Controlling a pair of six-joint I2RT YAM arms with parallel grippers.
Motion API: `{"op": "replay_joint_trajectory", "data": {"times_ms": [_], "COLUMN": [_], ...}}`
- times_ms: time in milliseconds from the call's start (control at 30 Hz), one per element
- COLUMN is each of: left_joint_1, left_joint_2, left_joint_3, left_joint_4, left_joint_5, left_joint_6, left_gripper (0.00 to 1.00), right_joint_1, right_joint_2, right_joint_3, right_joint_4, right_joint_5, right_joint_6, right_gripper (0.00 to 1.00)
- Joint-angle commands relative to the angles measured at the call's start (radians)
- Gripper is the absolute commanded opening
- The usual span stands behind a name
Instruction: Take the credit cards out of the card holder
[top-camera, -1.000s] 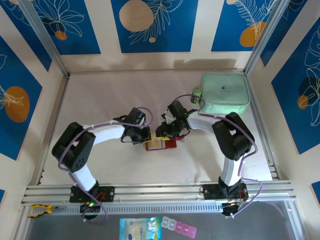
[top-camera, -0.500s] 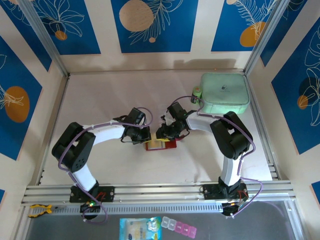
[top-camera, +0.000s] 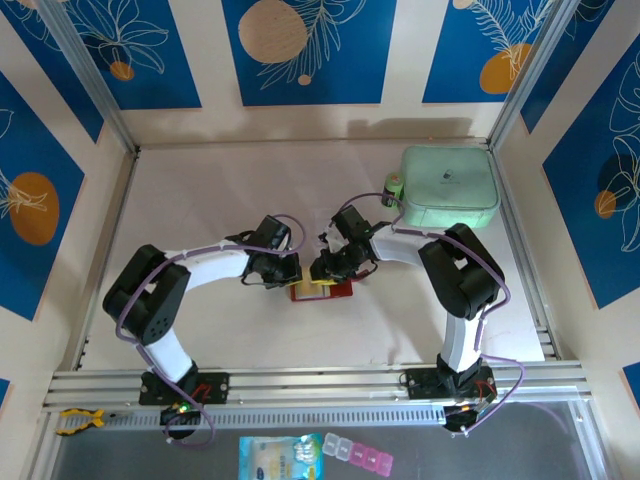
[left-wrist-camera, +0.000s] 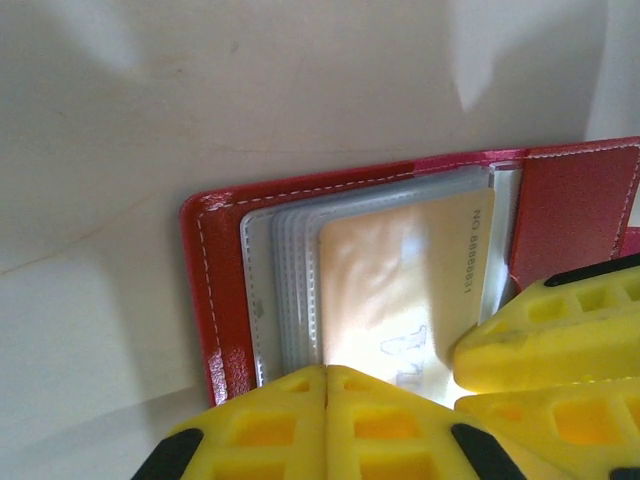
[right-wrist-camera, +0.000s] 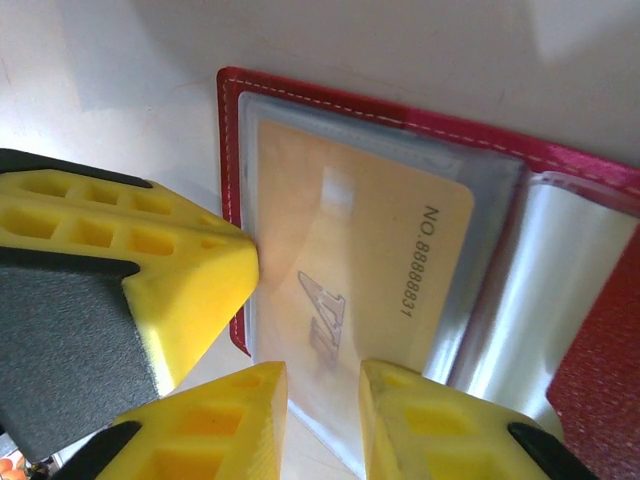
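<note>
The red card holder (top-camera: 328, 290) lies open and flat on the table between the two arms. In the left wrist view its clear pockets (left-wrist-camera: 290, 290) hold a tan-gold credit card (left-wrist-camera: 400, 270) printed with a number. My left gripper (left-wrist-camera: 326, 370) is shut, its tips down on the near edge of the pockets. My right gripper (right-wrist-camera: 323, 375) is open, with a narrow gap between its yellow fingers (right-wrist-camera: 245, 400), and stands over the end of the same credit card (right-wrist-camera: 350, 250) in the card holder (right-wrist-camera: 232, 120). The left gripper's finger (right-wrist-camera: 170, 270) sits at the holder's left border.
A big mint green case (top-camera: 450, 185) stands at the back right, a small green thing (top-camera: 395, 187) against its left side. Metal rails (top-camera: 320, 385) run along the near edge. Walls close the table on three sides.
In the top view my right gripper has barely moved over the card holder. The left arm and the holder have stayed put.
</note>
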Motion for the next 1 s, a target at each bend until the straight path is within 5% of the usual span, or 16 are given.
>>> {"op": "replay_joint_trajectory", "data": {"times_ms": [0, 967], "left_joint_1": [-0.004, -0.014], "left_joint_2": [-0.046, -0.002], "left_joint_3": [-0.015, -0.04], "left_joint_4": [-0.055, -0.034], "left_joint_5": [-0.025, -0.017], "left_joint_6": [0.001, -0.02], "left_gripper": [0.11, 0.05], "right_joint_1": [0.003, -0.021], "right_joint_2": [-0.012, -0.037], "right_joint_3": [-0.009, -0.038], "right_joint_4": [0.001, 0.01], "right_joint_5": [-0.01, 0.012], "right_joint_6": [-0.014, -0.009], "right_gripper": [0.27, 0.29]}}
